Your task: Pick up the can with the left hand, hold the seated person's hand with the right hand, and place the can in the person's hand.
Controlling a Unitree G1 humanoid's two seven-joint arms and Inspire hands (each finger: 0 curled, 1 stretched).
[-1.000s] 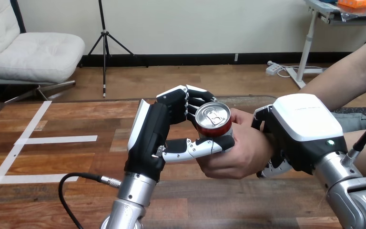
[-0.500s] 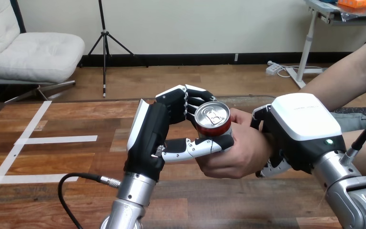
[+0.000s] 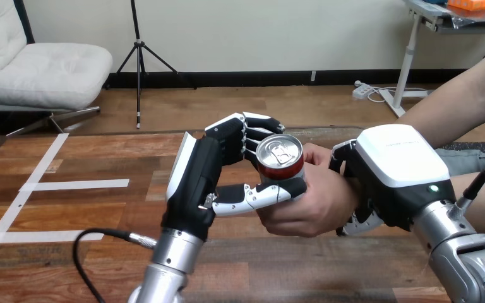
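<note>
A red can (image 3: 281, 158) with a silver top stands upright above the table's middle. My left hand (image 3: 199, 180) is shut on the can, fingers curled behind it and thumb across its front. The person's hand (image 3: 312, 199) comes in from the right and cups the can from below and from the right side. My right hand (image 3: 391, 173) lies over the person's wrist with its fingers wrapped round it; the white shell on its back hides most of that grip.
The wooden table (image 3: 101, 208) has white tape strips (image 3: 76, 185) on its left part. A black cable (image 3: 101, 237) loops beside my left forearm. The person's forearm (image 3: 461, 101) stretches away to the upper right.
Both my hands, the can and the person's hand have shifted a little to the left together. The grips look the same.
</note>
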